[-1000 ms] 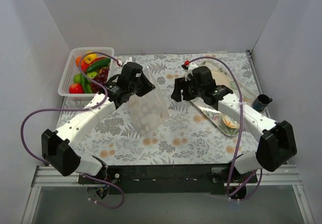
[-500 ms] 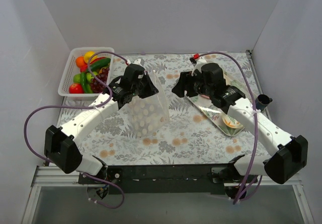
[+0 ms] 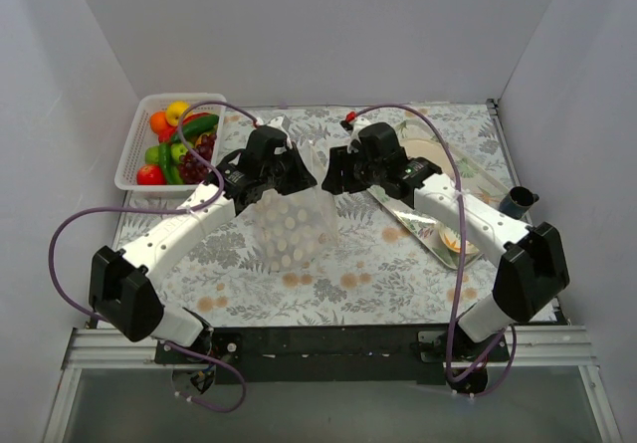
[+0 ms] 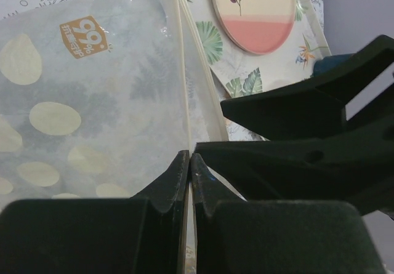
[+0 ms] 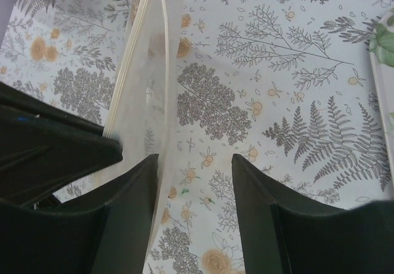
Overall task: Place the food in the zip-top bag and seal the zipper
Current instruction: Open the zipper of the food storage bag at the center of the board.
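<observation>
The clear polka-dot zip-top bag [image 3: 291, 226] hangs over the middle of the table, held up at its mouth edge. My left gripper [image 3: 296, 169] is shut on the bag's zipper strip [image 4: 184, 114]; the strip runs between the closed jaws in the left wrist view. My right gripper [image 3: 328, 176] is open right beside the bag's mouth; its left finger [image 5: 132, 188] is against the bag's edge [image 5: 148, 71], with nothing gripped. The food [image 3: 177, 142], orange, yellow, red and green fruit, a cucumber and purple grapes, lies in the white basket [image 3: 134, 169] at back left.
A shiny rectangular tray [image 3: 438, 229] with a beige round plate [image 3: 433, 154] lies on the right of the floral tablecloth. A dark cup [image 3: 518, 202] stands at the right edge. The plate also shows in the left wrist view [image 4: 252, 12].
My right gripper has moved left, from over the tablecloth beside the tray to right beside the bag's mouth. My left gripper keeps holding the bag up, nearly still.
</observation>
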`<action>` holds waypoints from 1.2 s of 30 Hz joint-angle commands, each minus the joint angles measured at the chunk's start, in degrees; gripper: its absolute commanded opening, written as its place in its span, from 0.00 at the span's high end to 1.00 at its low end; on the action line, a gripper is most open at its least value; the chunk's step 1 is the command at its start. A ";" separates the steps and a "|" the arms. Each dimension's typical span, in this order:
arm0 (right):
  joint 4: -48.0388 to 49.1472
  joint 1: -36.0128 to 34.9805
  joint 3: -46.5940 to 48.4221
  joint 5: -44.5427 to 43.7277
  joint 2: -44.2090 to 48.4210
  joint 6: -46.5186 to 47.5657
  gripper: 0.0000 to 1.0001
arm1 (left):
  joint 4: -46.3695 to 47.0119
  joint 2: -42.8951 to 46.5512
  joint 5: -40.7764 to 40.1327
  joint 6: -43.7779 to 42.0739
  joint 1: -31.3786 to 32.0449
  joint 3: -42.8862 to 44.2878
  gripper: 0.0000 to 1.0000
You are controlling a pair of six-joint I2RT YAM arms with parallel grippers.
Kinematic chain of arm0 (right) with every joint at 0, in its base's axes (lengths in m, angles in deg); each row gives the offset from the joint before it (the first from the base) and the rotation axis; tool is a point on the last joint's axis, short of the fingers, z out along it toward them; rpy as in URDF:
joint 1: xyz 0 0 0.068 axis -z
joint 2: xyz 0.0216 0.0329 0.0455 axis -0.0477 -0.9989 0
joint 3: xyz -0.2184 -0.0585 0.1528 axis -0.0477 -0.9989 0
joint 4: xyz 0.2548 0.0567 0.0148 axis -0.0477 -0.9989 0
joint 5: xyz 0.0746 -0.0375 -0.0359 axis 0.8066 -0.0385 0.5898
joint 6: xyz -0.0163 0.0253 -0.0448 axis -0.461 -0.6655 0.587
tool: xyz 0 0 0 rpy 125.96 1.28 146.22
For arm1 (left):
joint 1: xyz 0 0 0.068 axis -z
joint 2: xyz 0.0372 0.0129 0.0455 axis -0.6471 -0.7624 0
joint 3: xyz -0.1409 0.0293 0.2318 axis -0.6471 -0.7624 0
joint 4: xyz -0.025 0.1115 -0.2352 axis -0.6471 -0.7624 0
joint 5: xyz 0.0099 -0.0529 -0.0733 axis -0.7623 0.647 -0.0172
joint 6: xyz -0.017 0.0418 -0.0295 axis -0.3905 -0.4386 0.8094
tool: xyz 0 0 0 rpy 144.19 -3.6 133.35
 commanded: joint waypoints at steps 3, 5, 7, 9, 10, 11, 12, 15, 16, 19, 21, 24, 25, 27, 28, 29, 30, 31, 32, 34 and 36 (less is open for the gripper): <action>0.32 -1.64 5.30 -1.55 -3.39 0.18 0.47 | 0.04 -0.57 4.13 -2.20 -0.07 5.35 1.00; -0.38 -1.91 5.91 -4.00 -4.88 0.35 0.59 | -0.66 -1.10 5.27 -2.38 0.02 7.19 1.00; -3.96 -1.82 8.01 -8.91 -6.63 0.79 0.72 | -1.19 -1.10 6.15 -2.38 0.02 8.43 1.00; -8.10 -1.03 10.56 -18.58 -7.96 1.32 0.88 | -2.94 -0.49 5.72 -2.20 0.02 10.18 1.00; -12.38 0.19 13.27 -21.39 -9.27 1.32 0.96 | -4.08 -0.40 5.02 -2.29 0.02 10.89 1.00; -14.43 0.90 14.60 -26.56 -9.72 1.15 0.99 | -7.22 -0.23 3.71 -2.73 0.02 11.51 1.00; -16.01 1.43 15.74 -28.87 -10.07 1.23 0.99 | -9.08 -0.23 0.65 -2.99 0.02 12.64 1.00; -17.88 1.96 18.39 -34.60 -9.29 2.72 0.99 | -15.24 1.35 -9.70 -3.35 -0.06 11.09 1.00; -17.88 1.87 18.74 -34.78 -8.41 2.99 0.99 | -17.60 1.62 -11.84 -3.43 -0.24 10.55 1.00; -18.40 1.78 20.85 -34.35 -8.23 2.64 0.99 | -20.34 1.44 -17.29 -3.35 -0.50 8.45 1.00; -19.54 1.78 23.13 -33.12 -8.67 1.86 0.99 | -19.39 1.44 -17.66 -2.99 -0.85 6.60 1.00; -20.07 0.21 25.24 -29.16 -8.93 1.06 0.99 | -15.62 0.66 -14.24 -2.82 -1.30 5.01 1.00; -19.55 -1.63 25.25 -29.07 -8.67 1.23 0.99 | -13.26 0.48 -11.01 -2.82 -1.30 5.36 1.00; -18.85 -3.22 25.42 -29.16 -8.40 1.93 0.99 | -10.69 0.39 -8.36 -3.08 -1.30 6.06 1.00; -19.10 -3.84 26.03 -29.59 -8.84 1.94 0.99 | -9.64 -0.39 -7.56 -3.26 -1.30 6.93 1.00; -20.15 -3.93 27.26 -30.20 -9.63 1.94 0.99 | -9.63 -1.10 -6.86 -3.26 -1.30 8.94 1.00; -23.47 -3.93 29.01 -30.99 -12.16 1.94 0.99 | -10.06 -1.89 -6.59 -3.26 -1.30 10.18 1.00; -26.20 -3.93 34.60 -32.48 -13.92 2.11 0.99 | -10.59 -2.68 -6.50 -3.26 -1.38 10.98 1.00; -28.23 -3.93 37.26 -32.50 -15.51 2.11 0.99 | -10.33 -3.64 -5.98 -3.26 -1.30 11.68 1.00; -30.17 -3.93 40.79 -30.58 -17.98 2.11 0.93 | -9.63 -4.35 -6.23 -2.82 -1.47 11.69 1.00; -28.96 -3.93 39.32 -29.43 -17.03 2.11 0.77 | -9.63 -5.06 -6.32 -2.56 -1.65 11.60 1.00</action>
